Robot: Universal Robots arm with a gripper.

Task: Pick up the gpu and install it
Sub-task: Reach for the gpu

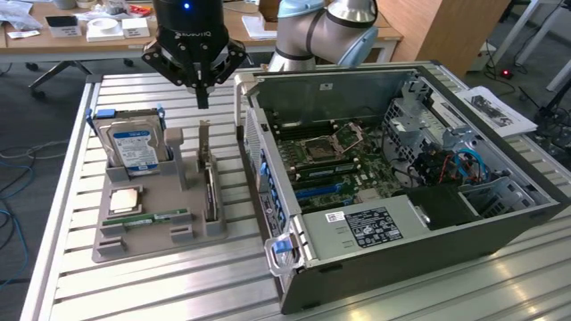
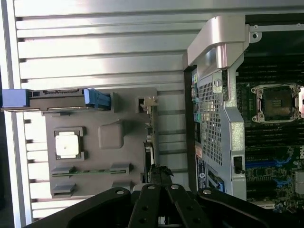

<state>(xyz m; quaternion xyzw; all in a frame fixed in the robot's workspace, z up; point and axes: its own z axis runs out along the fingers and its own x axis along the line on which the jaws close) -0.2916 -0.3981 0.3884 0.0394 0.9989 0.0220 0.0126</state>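
**Exterior view.** The tool (image 1: 202,100) hangs in the upper middle of the frame. Its fingers are pressed together on nothing, the tips just above the gpu (image 1: 208,184) and not touching it. The card stands on edge in a slot of the grey holder tray (image 1: 152,244) on the bench (image 1: 134,287), to the exterior view's left of the open computer case (image 1: 402,221). With the fingers shut, a straight descent would likely strike the card's upright metal bracket rather than straddle it, bending the bracket or rocking the card in its slot. The hard drive (image 1: 134,147) stands near in the same tray, so sideways drift could clip it.

**Wrist view.** The closed tool (image 2: 160,173) sits over the thin edge of the gpu (image 2: 148,142), between the tray's body (image 2: 111,135) and the case wall (image 2: 216,109). That edge offers little to grip, and I judge an off-centre pinch could slip or twist the card. The wall is near, so a careless lift could knock the card against it.
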